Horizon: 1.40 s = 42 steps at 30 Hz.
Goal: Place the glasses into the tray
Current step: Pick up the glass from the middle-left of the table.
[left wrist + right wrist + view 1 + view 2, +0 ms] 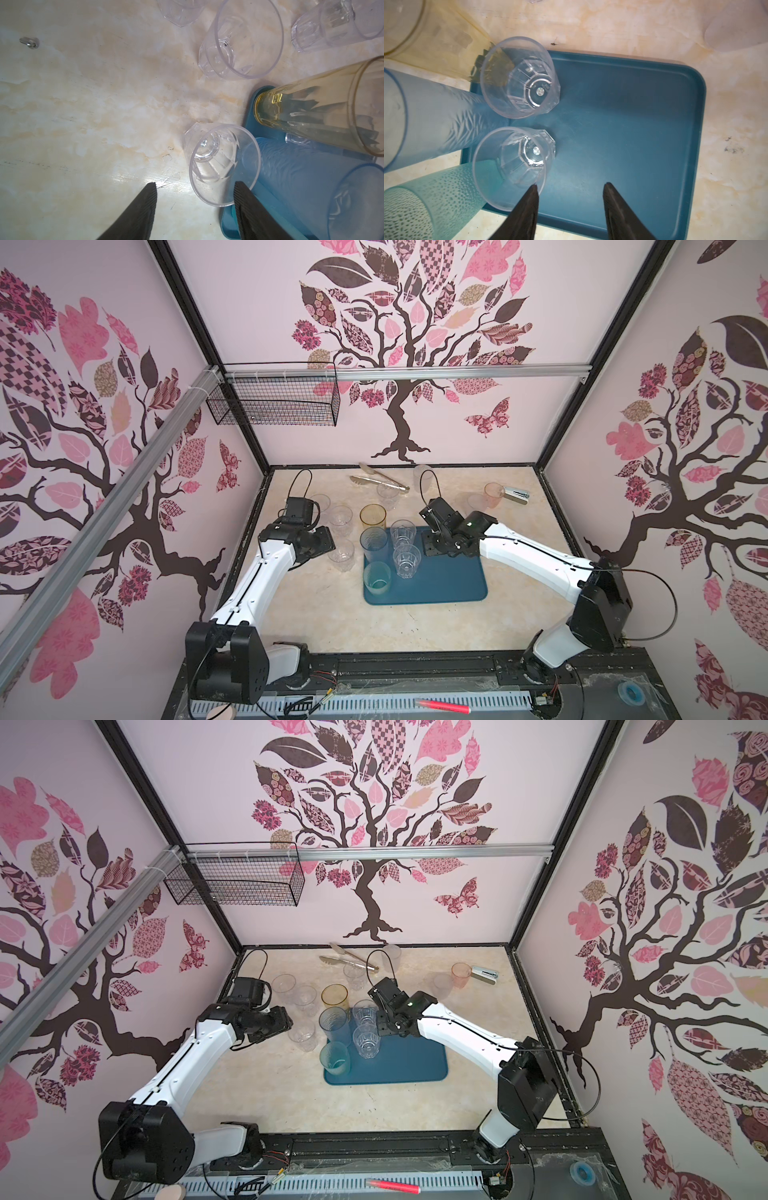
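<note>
Glass (512, 166) on tray (633, 124), beside right jaws

The amber glass (324, 112) runs off the left wrist view's edge; the stapler (516, 494) is out of that view entirely.

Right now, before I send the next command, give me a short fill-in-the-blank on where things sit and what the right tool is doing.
1. The stapler lies beside the ____-tinted glass.
2. The right tool hangs open and empty over the ____.
3. The steel tongs lie near the back wall on the bare ____.

Missing words: pink; tray; table.
</note>
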### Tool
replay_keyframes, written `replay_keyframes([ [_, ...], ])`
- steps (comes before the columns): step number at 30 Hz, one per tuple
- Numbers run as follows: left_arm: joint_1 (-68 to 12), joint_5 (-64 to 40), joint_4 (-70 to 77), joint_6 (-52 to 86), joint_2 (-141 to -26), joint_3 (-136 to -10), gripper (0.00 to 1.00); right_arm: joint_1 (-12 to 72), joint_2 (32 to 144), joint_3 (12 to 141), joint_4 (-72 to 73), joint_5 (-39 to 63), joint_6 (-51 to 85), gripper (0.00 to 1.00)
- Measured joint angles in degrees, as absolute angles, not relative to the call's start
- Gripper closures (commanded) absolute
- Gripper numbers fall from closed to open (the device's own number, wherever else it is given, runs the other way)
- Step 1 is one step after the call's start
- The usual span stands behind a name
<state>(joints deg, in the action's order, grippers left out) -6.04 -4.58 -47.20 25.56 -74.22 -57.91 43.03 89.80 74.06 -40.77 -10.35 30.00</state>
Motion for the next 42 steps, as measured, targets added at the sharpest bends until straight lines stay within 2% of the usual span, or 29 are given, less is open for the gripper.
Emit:
replay_keyframes([
  [8,-8.47,-2.00,-46.22,25.67,-77.84,-57.14,0.46,40.99,87.50,72.25,-38.65,-10.48,30.00,0.46],
  [17,-9.82,-0.01,-44.58,26.70,-82.19,-56.69,0.59,40.99,87.50,70.65,-36.97,-10.41,30.00,0.46],
  [27,-10.24,2.42,-42.72,27.16,-84.97,-55.57,0.91,40.99,87.42,70.13,-36.03,-10.50,29.95,0.46],
  [31,-10.24,3.33,-43.48,26.98,-84.44,-55.48,1.00,40.99,87.05,69.34,-35.59,-10.55,29.98,0.46],
  [37,-10.24,4.93,-47.22,26.85,-80.90,-55.48,1.00,40.84,86.89,69.25,-35.31,-10.59,29.98,0.46],
  [42,-10.24,7.38,-53.71,27.27,-71.44,-56.25,1.00,40.60,86.56,69.25,-35.27,-10.83,30.02,0.47],
])
